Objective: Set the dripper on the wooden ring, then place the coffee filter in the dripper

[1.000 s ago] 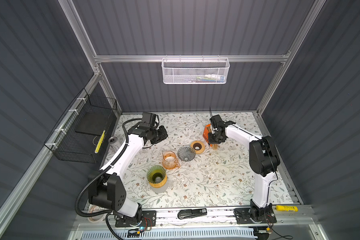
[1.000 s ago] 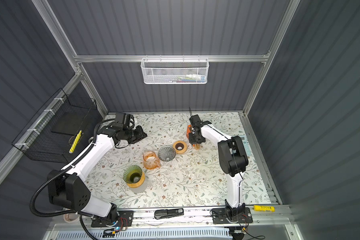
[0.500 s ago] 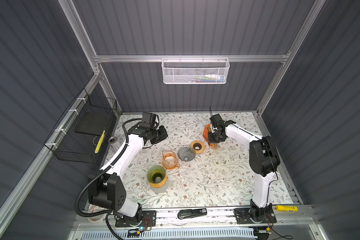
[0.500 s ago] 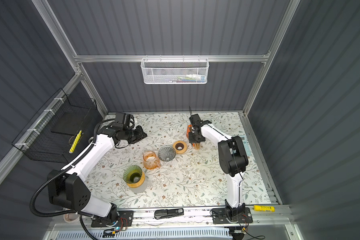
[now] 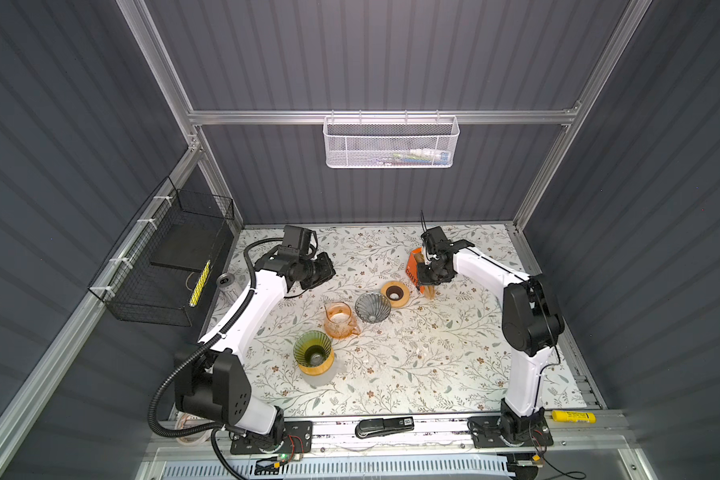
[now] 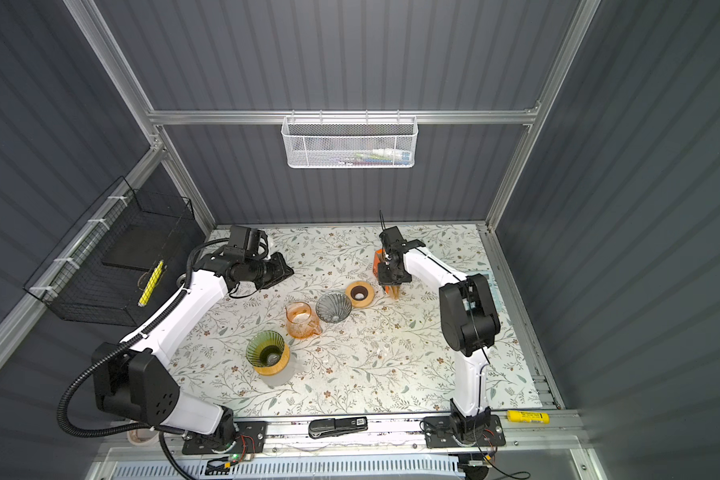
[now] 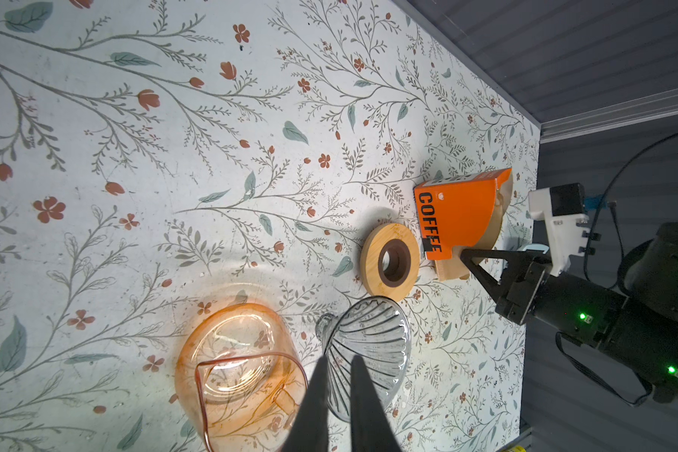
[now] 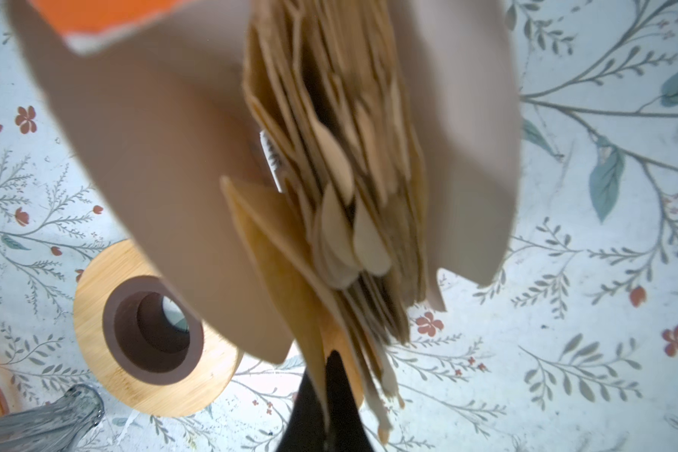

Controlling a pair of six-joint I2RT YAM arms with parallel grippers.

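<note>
Matt brown paper filters, orange card box; smooth wooden ring (visible grain); ribbed glass dripper.

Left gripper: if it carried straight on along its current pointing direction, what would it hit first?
Most likely the grey ribbed dripper: in the left wrist view the left gripper points straight at its bowl, with the wooden ring beyond. Depth is unclear, so it might pass above the rim.
</note>
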